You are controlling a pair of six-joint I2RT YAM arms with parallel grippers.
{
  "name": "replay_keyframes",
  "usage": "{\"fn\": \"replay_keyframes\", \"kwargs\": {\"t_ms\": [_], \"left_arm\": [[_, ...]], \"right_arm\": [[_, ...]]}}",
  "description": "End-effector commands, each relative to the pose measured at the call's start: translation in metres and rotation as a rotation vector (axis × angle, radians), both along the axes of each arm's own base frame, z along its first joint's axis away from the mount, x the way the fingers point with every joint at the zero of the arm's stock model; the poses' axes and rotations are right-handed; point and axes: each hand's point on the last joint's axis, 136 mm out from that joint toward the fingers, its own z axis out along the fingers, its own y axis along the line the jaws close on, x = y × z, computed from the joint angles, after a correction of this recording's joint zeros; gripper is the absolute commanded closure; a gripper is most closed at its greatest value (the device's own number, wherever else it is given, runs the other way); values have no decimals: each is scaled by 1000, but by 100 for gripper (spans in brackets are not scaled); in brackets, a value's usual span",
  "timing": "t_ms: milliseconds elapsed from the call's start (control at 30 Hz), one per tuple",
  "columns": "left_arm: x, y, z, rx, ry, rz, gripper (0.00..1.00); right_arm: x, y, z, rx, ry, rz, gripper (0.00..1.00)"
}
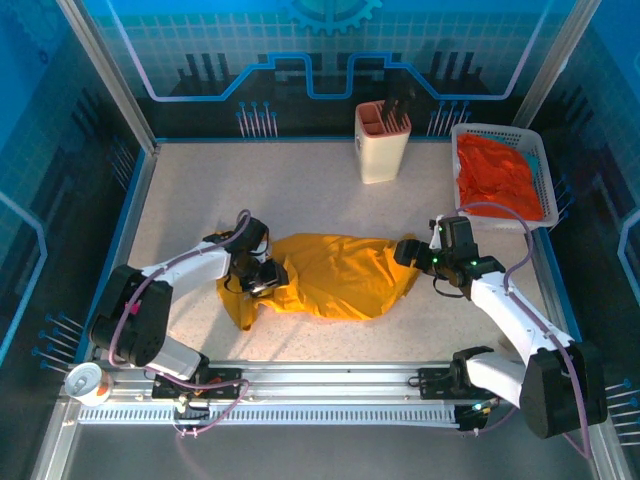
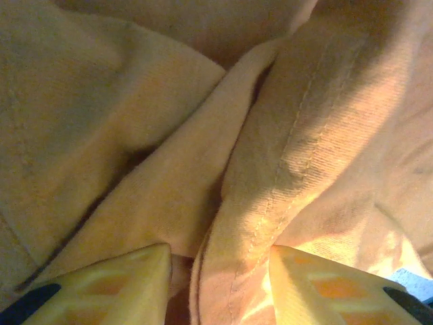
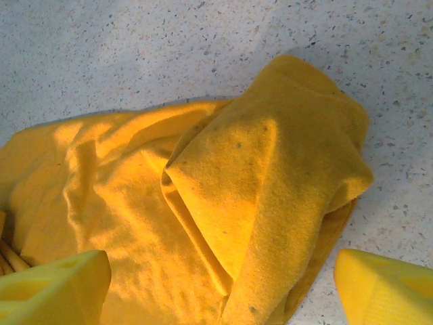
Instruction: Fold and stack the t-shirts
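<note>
Sitting right on the left end of the mustard-yellow t-shirt (image 1: 340,275), we have the left gripper (image 1: 262,278), nose down in the cloth. From its wrist camera the yellow fingers (image 2: 122,284) stand part-way apart with a stitched fold of the shirt bunched up between them. Whether they are actually pinching that fold, I cannot tell.

Over at the shirt's right end is the right gripper (image 1: 408,252), jaws spread wide. One finger sits on each side of a doubled-over flap, and nothing is gripped.

The shirt itself lies crumpled on the speckled table (image 1: 250,190), stretched between the two grippers, with a tail of cloth trailing off near its left end.

Beyond the shirt, a cream holder (image 1: 382,150) with dark utensils stands upright. Farther off to the shirt's right is the white mesh basket (image 1: 495,128), and the orange-red t-shirt (image 1: 498,175) is heaped inside it.
</note>
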Motion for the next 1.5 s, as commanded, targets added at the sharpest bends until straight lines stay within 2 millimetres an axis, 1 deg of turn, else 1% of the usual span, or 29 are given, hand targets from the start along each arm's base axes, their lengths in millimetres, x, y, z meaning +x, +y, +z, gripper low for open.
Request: {"fn": "replay_keyframes", "kwargs": {"t_ms": [0,67,167,233,300,367,467,533,600,700,833,900,967,1033,1067,1100,1133,1200,1333,1400,1467], "left_arm": [[0,-11,1,-37,13,5,59],[2,-17,4,-42,4,-6,63],[3,-23,9,-46,-9,-20,75],[4,-20,13,-32,-22,-17,87],[6,-14,22,0,-47,-14,95],[8,-7,34,35,-77,-13,100],[10,3,57,70,-121,-12,100],[11,10,72,93,-151,-12,100],[11,16,82,116,-169,-17,100],[10,29,92,161,-186,-13,100],[9,45,100,190,-209,14,100],[8,48,101,190,-214,22,100],[6,49,100,190,-208,22,100],[4,49,95,184,-194,20,99],[3,48,93,181,-189,17,98],[2,47,89,177,-182,17,97],[2,47,87,172,-178,18,96],[0,45,81,162,-169,20,91],[1,43,75,147,-165,25,89],[2,40,74,134,-166,28,89],[4,39,74,125,-169,31,93]], "right_arm": [[0,-2,0,13,-5,-12,14],[1,-2,1,12,-6,-14,14],[0,-3,0,4,-2,-15,14],[-1,-7,-1,-13,6,-28,13],[-3,-11,-3,-32,18,-39,13],[-8,-19,-9,-70,49,-64,15],[-13,-24,-18,-84,86,-71,24],[-15,-21,-25,-67,105,-59,30],[-15,-14,-31,-33,115,-44,35],[-11,-3,-36,23,117,-16,37],[-2,3,-47,33,158,-3,41],[3,5,-52,37,169,3,42],[9,8,-54,52,168,6,47],[15,12,-54,67,162,11,60],[18,14,-53,75,157,12,65],[20,16,-52,82,156,17,74],[22,18,-51,88,157,18,78],[24,20,-50,89,160,24,82],[23,22,-52,81,168,33,94],[23,22,-52,80,169,37,100],[21,22,-54,78,177,40,100]]}}
